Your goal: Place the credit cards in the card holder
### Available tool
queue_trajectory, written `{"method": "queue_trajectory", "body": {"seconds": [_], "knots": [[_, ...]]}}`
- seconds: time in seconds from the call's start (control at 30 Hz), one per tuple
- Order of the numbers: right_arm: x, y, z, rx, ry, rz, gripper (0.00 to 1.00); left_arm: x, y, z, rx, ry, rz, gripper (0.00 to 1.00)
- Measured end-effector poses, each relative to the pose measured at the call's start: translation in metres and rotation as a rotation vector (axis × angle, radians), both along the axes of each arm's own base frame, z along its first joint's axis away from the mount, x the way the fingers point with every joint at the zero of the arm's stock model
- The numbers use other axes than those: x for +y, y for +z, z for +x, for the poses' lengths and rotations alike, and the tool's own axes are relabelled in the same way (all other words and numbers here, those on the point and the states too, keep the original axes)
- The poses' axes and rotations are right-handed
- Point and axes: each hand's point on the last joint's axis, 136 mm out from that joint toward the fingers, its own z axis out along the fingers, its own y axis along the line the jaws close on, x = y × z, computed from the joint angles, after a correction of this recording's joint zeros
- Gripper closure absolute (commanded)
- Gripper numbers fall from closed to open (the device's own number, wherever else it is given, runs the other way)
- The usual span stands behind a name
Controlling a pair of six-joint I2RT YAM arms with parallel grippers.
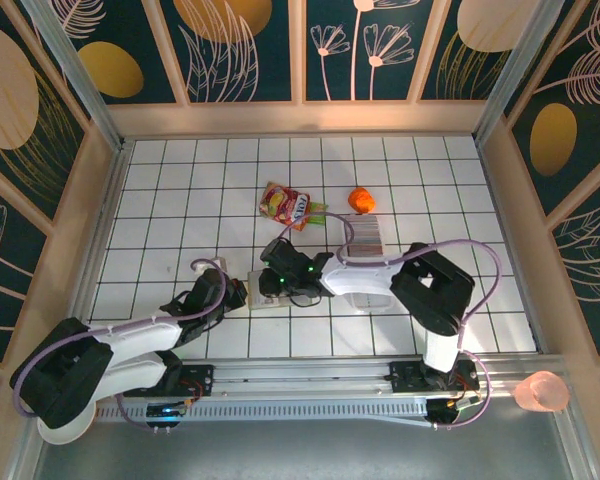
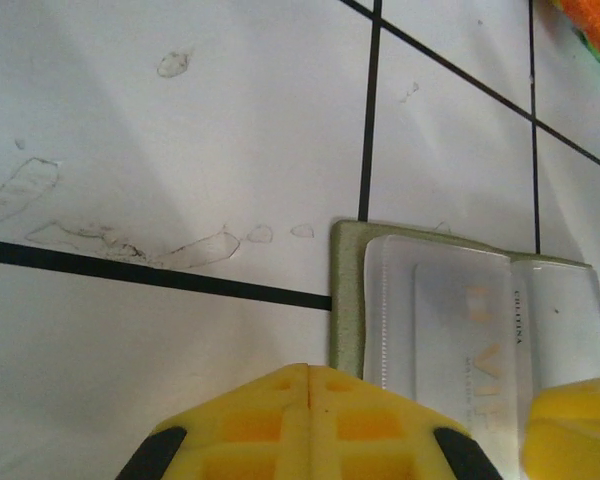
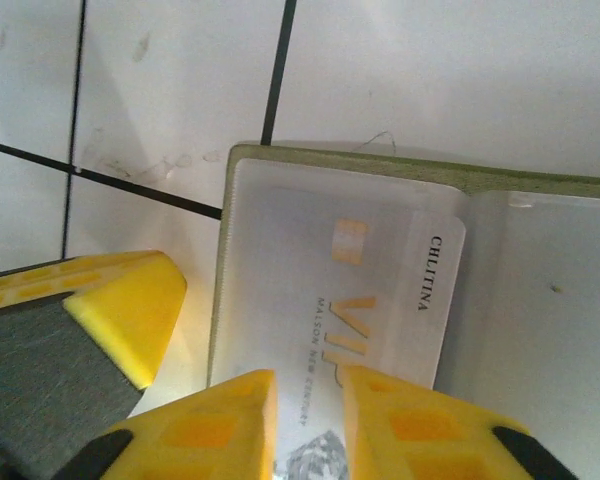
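Left gripper [image 2: 308,375]: jaws fully together, nothing between them. It sits low over the white tiled counter [image 2: 180,130], just off the left edge of the card holder [image 2: 345,300].

Right gripper [image 3: 307,385]: jaws a small gap apart, not clamped on anything. The gap is over a VIP card [image 3: 380,290] lying flat in the holder's clear pocket. Can't tell if the tips touch the pocket.

The card holder lies open, pale inside up, centre of the top view, under both grippers.

The credit card is the VIP card in the holder's clear pocket. A striped block is right of centre and up-right of the holder, apart from it. An orange object [image 1: 361,200] is just above the block, and a snack packet [image 1: 290,205] is left of that.
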Motion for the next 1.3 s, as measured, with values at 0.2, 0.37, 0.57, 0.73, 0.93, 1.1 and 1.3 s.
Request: {"method": "queue_trajectory", "body": {"seconds": [0.2,0.37,0.57,0.73,0.93,1.1,1.3], "knots": [[-0.011,0.01,-0.005,-0.002,-0.019,0.024,0.72,0.0,0.003,0.001,-0.008,0.001,-0.006,1.0],[-0.012,0.006,-0.004,-0.006,-0.03,0.012,0.72,0.0,0.004,0.0,-0.009,0.0,-0.007,1.0],[-0.015,-0.013,-0.009,0.015,-0.022,-0.036,0.71,0.0,0.008,0.0,-0.019,0.001,-0.013,1.0],[-0.015,-0.015,-0.009,0.016,-0.023,-0.044,0.71,0.001,0.008,0.0,-0.019,0.003,-0.012,1.0],[-0.012,-0.013,-0.009,0.013,-0.02,-0.037,0.71,0.001,0.007,0.0,-0.018,0.003,-0.01,1.0],[-0.003,-0.013,-0.008,0.011,-0.013,-0.034,0.7,0.001,0.004,-0.002,-0.006,-0.002,-0.007,1.0],[-0.002,-0.015,-0.008,0.013,-0.011,-0.049,0.69,0.001,0.0,-0.003,0.007,-0.003,0.002,1.0]]}}
